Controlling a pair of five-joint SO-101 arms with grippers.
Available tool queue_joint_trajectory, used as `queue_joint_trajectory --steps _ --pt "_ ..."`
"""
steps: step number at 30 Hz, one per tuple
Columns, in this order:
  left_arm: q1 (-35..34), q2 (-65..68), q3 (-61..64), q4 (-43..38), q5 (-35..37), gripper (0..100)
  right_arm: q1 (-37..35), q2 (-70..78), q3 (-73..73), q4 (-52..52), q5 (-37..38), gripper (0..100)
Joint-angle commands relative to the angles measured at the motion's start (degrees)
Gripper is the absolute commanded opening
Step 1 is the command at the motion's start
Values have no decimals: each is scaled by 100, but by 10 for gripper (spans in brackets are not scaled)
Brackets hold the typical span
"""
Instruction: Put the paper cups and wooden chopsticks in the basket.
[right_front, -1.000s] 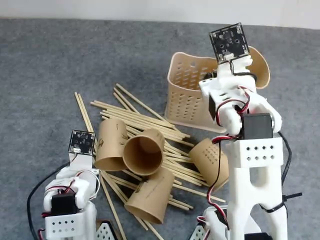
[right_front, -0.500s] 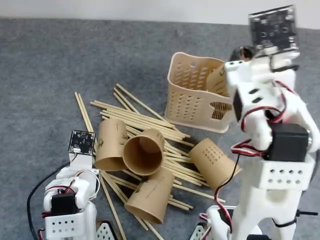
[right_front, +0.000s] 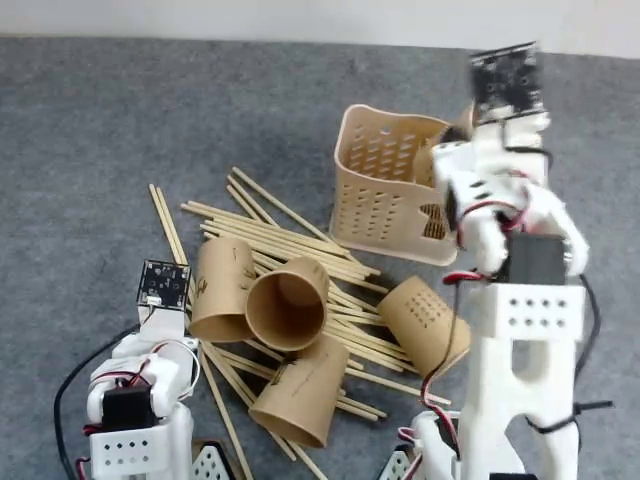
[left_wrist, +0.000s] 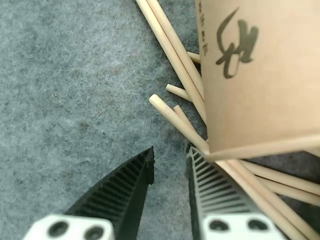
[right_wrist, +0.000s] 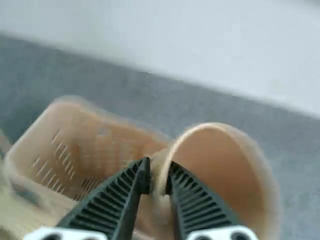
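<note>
My right gripper (right_wrist: 156, 177) is shut on the rim of a brown paper cup (right_wrist: 225, 165), held above the right end of the perforated tan basket (right_wrist: 75, 145) (right_front: 385, 185). Several more paper cups lie on the carpet: one on its side (right_front: 222, 288), one with its mouth up (right_front: 287, 305), one nearer the front (right_front: 300, 388) and one by the right arm's base (right_front: 425, 325). Wooden chopsticks (right_front: 290, 250) are strewn under and around them. My left gripper (left_wrist: 170, 152) hovers low over the carpet beside a printed cup (left_wrist: 250, 75) and chopstick ends (left_wrist: 172, 117), its fingers a narrow gap apart and holding nothing.
Grey carpet (right_front: 120, 120) covers the whole work area, with open floor to the left of and behind the basket. A pale wall (right_front: 300, 15) runs along the back. The tall right arm (right_front: 520, 330) stands in front of the basket's right side.
The right arm swung right and up with the cup, then came back left, bringing the cup over the basket's right end. The left arm stayed still.
</note>
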Motion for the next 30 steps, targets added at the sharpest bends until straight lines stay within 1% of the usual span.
queue_joint_trajectory --steps 1,10,18,24,30 --pt "-13 -4 119 9 44 120 -277 -92 -4 -110 -26 52" --pt "-13 -4 119 9 44 120 -312 -92 -4 4 -18 52" --pt "-13 -4 119 9 44 120 -338 -505 -664 1349 -18 52" --pt "-13 -4 119 9 44 120 -347 -901 -673 2387 -18 55" --pt "-13 -4 119 9 44 120 -374 -954 -664 3354 -18 56"
